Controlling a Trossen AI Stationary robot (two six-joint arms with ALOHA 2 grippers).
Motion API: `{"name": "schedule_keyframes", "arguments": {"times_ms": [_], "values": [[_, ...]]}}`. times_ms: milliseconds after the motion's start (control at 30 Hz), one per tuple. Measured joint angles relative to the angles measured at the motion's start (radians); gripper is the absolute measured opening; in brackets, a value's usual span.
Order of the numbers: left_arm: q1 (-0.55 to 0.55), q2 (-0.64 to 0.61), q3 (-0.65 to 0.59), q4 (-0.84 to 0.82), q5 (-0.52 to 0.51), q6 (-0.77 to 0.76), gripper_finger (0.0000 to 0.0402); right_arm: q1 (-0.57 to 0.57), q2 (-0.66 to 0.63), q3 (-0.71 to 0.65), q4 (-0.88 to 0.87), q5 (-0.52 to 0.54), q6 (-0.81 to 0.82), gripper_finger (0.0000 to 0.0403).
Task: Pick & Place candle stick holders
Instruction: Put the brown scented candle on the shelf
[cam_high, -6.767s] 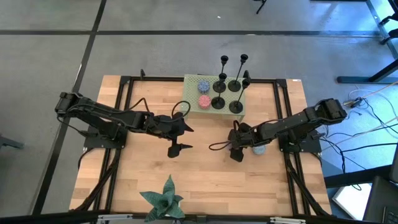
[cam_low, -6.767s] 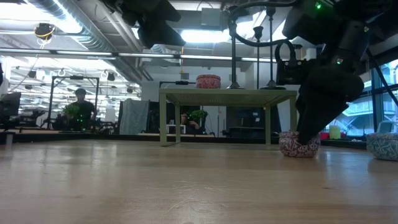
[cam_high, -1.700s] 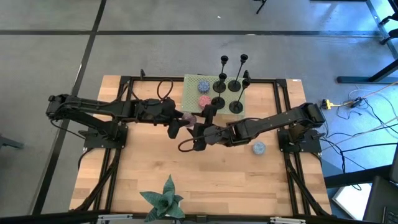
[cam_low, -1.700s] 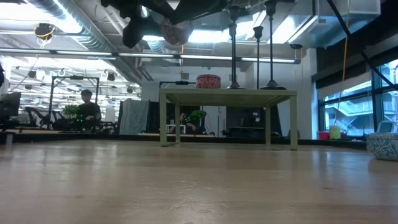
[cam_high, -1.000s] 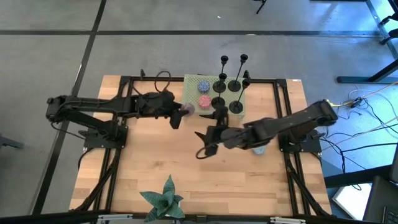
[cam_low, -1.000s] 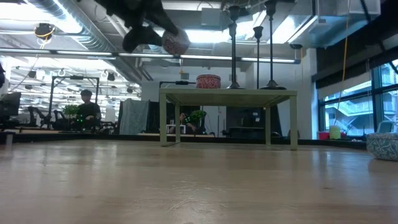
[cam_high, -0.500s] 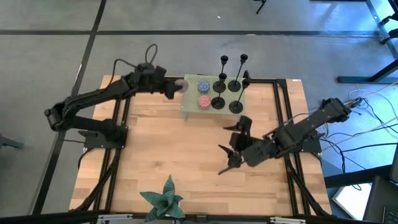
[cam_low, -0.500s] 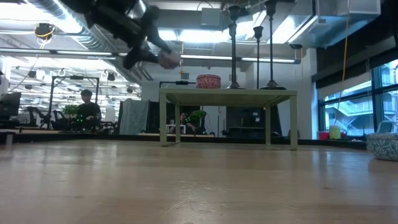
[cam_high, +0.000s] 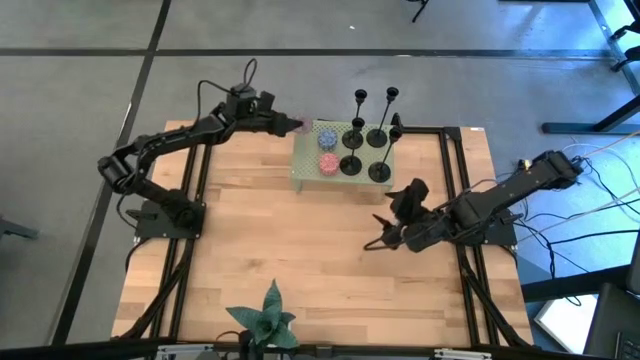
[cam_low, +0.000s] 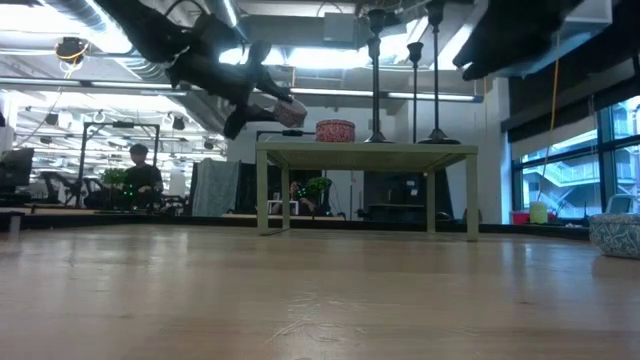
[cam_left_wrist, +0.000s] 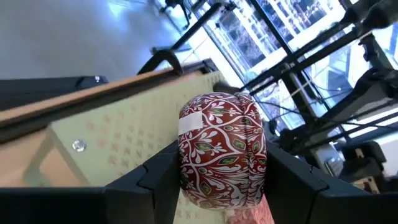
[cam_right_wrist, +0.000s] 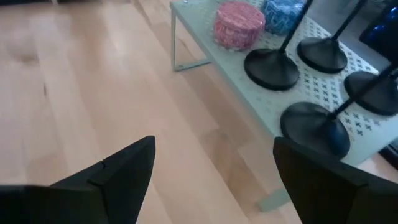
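Note:
Several black candle stick holders (cam_high: 365, 140) stand on their disc bases on a pale green perforated stand (cam_high: 308, 170) at the table's far middle; their bases show in the right wrist view (cam_right_wrist: 272, 65) and their stems in the low view (cam_low: 375, 80). My left gripper (cam_high: 290, 123) is by the stand's far left corner, shut on a red patterned round tin (cam_left_wrist: 222, 155). My right gripper (cam_high: 385, 238) is open and empty over the table right of centre, near side of the stand. My left gripper pinches the tin's flat lid and base between its two fingers, one finger on each side. The fingers come from the table's left, roughly level. The tin is lifted clear, above the stand's far left corner (cam_low: 285, 110).
A pink tin (cam_high: 327, 163) and a blue tin (cam_high: 327, 140) sit on the stand's left half. Another patterned tin (cam_low: 615, 235) sits on the table at the right. A green star-shaped plant (cam_high: 265, 318) stands at the near edge. Black frame rails run along both table sides.
My left gripper has closed on the red tin and carried it toward the table's far edge, from beside the stand's near left side to its far left corner. My right gripper has risen higher over the table, right of centre, open throughout.

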Motion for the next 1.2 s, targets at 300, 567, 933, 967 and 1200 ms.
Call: {"name": "schedule_keyframes", "arguments": {"times_ms": [300,567,933,967,1200], "values": [[0.004,0.005,-0.002,-0.035,-0.004,0.020,0.0189,-0.004,-0.124,-0.095,0.137,0.000,-0.027,0.0328],[-0.012,0.005,-0.003,-0.044,-0.006,0.050,0.0192,-0.004,-0.114,-0.096,0.253,-0.004,-0.145,0.0328],[-0.016,0.005,-0.003,-0.026,0.046,0.050,0.0190,-0.004,-0.114,-0.096,0.267,-0.011,-0.158,0.0328],[-0.016,0.005,-0.003,-0.015,0.064,0.050,0.0190,-0.004,-0.114,-0.096,0.267,-0.011,-0.158,0.0328],[-0.016,0.004,0.002,0.020,0.119,0.050,0.0187,-0.004,-0.114,-0.096,0.267,-0.011,-0.161,0.0328]]}}
